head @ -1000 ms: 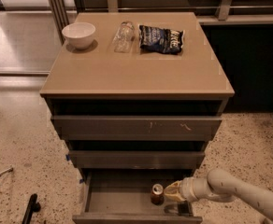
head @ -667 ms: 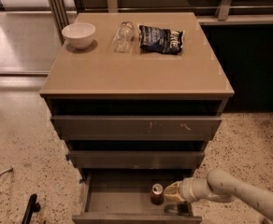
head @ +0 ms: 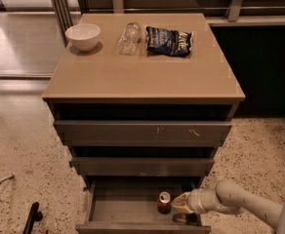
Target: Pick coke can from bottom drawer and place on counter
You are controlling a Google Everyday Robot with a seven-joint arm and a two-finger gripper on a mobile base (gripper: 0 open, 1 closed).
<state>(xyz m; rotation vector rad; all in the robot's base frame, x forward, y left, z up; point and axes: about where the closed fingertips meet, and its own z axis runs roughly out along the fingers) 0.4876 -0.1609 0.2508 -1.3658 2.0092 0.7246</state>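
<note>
Aluminium coke can (head: pixel 164 202) upright in bottom drawer (head: pixel 123 209), just ahead of gripper (head: pixel 178 203) | likely light, slick, dentable | grasp mid-body, gently | gripper's opening: cannot tell

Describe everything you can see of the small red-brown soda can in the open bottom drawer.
The small red-brown cylindrical soda can has a silver top; any label is unreadable. It looks metal. It stands upright on the flat grey floor of the open bottom drawer, right of centre. The cream-coloured gripper sits level with it, close by its image-right side; contact cannot be confirmed.
</note>
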